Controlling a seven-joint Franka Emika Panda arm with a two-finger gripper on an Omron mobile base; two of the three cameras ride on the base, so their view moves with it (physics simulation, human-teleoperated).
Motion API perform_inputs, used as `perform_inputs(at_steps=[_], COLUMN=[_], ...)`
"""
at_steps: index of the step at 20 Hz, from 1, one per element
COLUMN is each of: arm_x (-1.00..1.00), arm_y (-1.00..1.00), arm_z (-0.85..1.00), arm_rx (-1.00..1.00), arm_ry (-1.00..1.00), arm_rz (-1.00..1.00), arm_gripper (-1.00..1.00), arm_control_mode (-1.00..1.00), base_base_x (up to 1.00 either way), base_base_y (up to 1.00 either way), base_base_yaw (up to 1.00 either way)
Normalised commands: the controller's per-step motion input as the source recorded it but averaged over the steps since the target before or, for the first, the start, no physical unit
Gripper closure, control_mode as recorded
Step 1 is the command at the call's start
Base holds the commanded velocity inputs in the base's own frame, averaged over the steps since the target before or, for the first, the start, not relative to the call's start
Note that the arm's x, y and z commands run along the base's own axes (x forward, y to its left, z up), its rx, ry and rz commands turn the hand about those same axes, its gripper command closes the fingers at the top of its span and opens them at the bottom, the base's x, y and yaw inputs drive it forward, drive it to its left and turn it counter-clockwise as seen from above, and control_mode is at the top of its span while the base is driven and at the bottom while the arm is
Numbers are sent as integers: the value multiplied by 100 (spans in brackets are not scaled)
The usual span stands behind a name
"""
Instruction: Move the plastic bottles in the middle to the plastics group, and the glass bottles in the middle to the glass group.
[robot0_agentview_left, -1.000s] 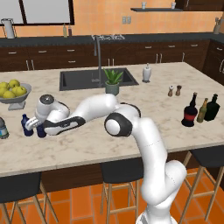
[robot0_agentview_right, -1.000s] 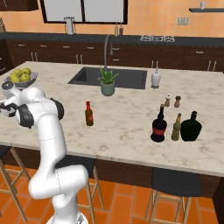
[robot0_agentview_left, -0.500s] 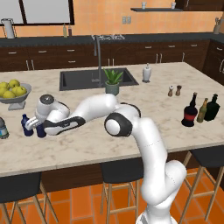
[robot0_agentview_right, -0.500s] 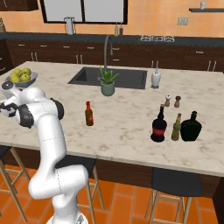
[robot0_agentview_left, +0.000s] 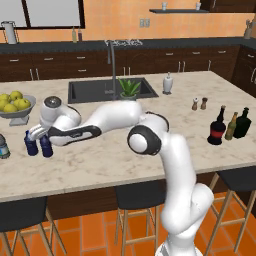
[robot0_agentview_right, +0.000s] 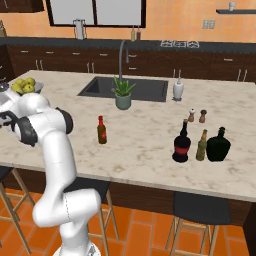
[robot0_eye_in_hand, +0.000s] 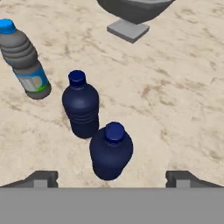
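Note:
My gripper (robot0_eye_in_hand: 112, 177) hangs open over the counter's left end, fingers (robot0_eye_in_hand: 42, 178) wide apart. Between them stands a small dark blue plastic bottle (robot0_eye_in_hand: 111, 151), upright, with neither finger touching it. Just beyond it are a second blue bottle (robot0_eye_in_hand: 81, 107) and a greyish clear bottle (robot0_eye_in_hand: 25, 61). In the left base view the hand (robot0_agentview_left: 38, 131) sits above the two blue bottles (robot0_agentview_left: 46, 145). A slim brown bottle with a red cap (robot0_agentview_right: 101, 130) stands mid-counter. At the right, the black red-labelled bottle (robot0_agentview_right: 181, 143) stands beside the amber bottle (robot0_agentview_right: 202, 145) and the dark green-black bottle (robot0_agentview_right: 218, 145).
A grey fruit bowl (robot0_agentview_left: 18, 113) with yellow-green fruit stands just behind the blue bottles. A potted plant (robot0_agentview_right: 122, 96) and the sink (robot0_agentview_right: 102, 88) lie mid-counter at the back. Salt and pepper shakers (robot0_agentview_right: 197, 115) and a white dispenser (robot0_agentview_right: 178, 88) stand behind the glass bottles.
The jaws have spread wide and let go of the nearer blue bottle, which stays standing. The arm has visibly moved; the other bottles have not.

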Motion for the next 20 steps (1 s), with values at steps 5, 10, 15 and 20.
perform_inputs(at_steps=[5, 10, 15, 20], arm_x=[-54, -55, -40, -17], arm_y=[-94, -100, -100, -100], arm_z=[15, 18, 38, 53], arm_rx=[5, 1, -1, -5], arm_ry=[2, 5, 8, 7], arm_rz=[-12, -14, -14, -12], arm_gripper=[-100, -100, -100, -100], arm_control_mode=[-100, -100, -100, -100], base_base_x=[0, 0, 0, 0], base_base_y=[0, 0, 0, 0], base_base_yaw=[0, 0, 0, 0])
